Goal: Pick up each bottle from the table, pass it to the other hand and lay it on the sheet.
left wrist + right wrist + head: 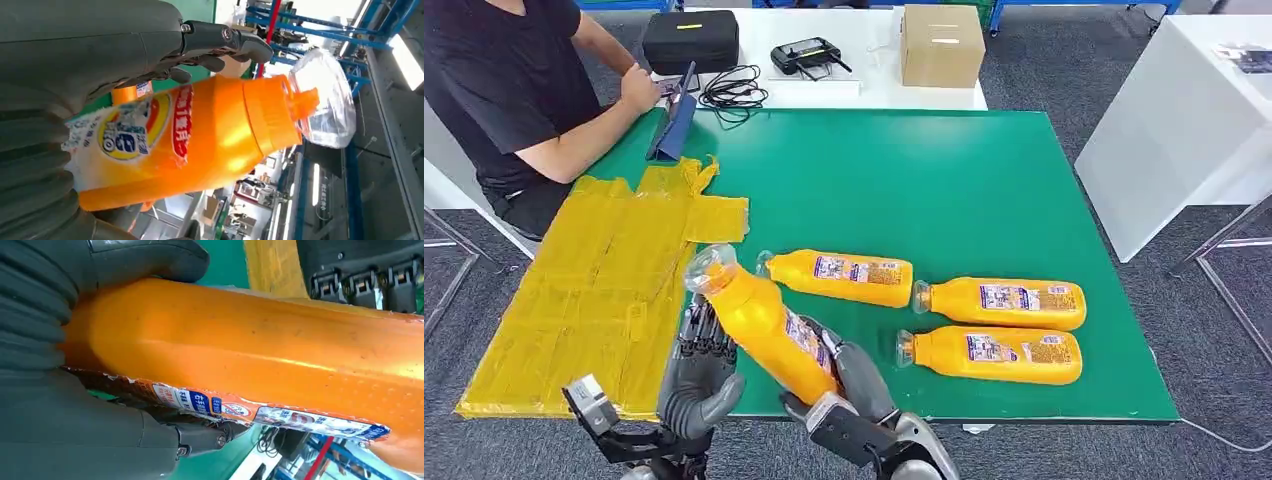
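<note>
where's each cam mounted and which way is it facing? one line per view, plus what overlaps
Head view: high on the body, looking forward and down at the green table; shows the left hand and right hand on the raised bottle.
Left wrist view: behind the left hand, looking along the raised bottle toward its clear cap.
Right wrist view: behind the right hand, close on the raised bottle, with the yellow sheet beyond.
Shared: all three see the raised bottle.
</note>
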Tool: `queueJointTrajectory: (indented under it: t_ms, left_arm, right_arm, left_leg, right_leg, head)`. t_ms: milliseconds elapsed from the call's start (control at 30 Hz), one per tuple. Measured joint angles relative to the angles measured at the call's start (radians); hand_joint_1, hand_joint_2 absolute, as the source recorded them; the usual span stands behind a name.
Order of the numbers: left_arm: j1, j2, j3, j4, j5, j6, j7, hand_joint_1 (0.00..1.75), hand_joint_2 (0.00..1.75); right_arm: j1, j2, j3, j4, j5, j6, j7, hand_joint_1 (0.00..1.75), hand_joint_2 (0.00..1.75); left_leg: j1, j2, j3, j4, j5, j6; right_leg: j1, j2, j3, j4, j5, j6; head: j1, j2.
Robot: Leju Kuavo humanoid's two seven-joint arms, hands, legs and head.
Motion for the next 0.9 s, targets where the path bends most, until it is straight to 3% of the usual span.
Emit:
queueJointTrajectory:
  t_ms: [200, 367, 433, 900]
  left_arm:
    - [0.000, 0.000, -0.006, 0.000, -0.044, 0.036, 0.000, 0.00, 1.75]
    - [-0.003, 0.000, -0.013, 0.003, -0.302, 0.247, 0.009, 0.00, 1.75]
    - [-0.009, 0.000, -0.018, 0.008, -0.372, 0.311, 0.015, 1.75, 1.75]
    - [-0.018, 0.010, -0.018, 0.021, -0.403, 0.356, -0.011, 1.75, 1.75]
  right_arm:
    - [-0.009, -0.003, 0.015, 0.012, 0.023, 0.002, 0.004, 1.75, 1.75]
    - [-0.035, -0.021, 0.090, 0.023, 0.095, 0.004, 0.022, 1.75, 1.75]
    - [-0.053, -0.030, 0.132, 0.034, 0.100, 0.012, 0.034, 1.75, 1.75]
    - [-0.127, -0.031, 0.228, 0.125, 0.074, 0.011, 0.049, 1.75, 1.75]
  left_leg:
    - [0.000, 0.000, 0.000, 0.000, 0.000, 0.000]
    - [0.000, 0.000, 0.000, 0.000, 0.000, 0.000]
    - [0.000, 0.000, 0.000, 0.000, 0.000, 0.000]
    - [0.000, 0.000, 0.000, 0.000, 0.000, 0.000]
  right_leg:
    - [0.000, 0.000, 0.000, 0.000, 0.000, 0.000]
    - [0.000, 0.000, 0.000, 0.000, 0.000, 0.000]
    - [0.000, 0.000, 0.000, 0.000, 0.000, 0.000]
    - [0.000, 0.000, 0.000, 0.000, 0.000, 0.000]
  head:
    - [0.000, 0.000]
    - [0.000, 0.000]
    - [0.000, 0.000]
    - [0.000, 0.000]
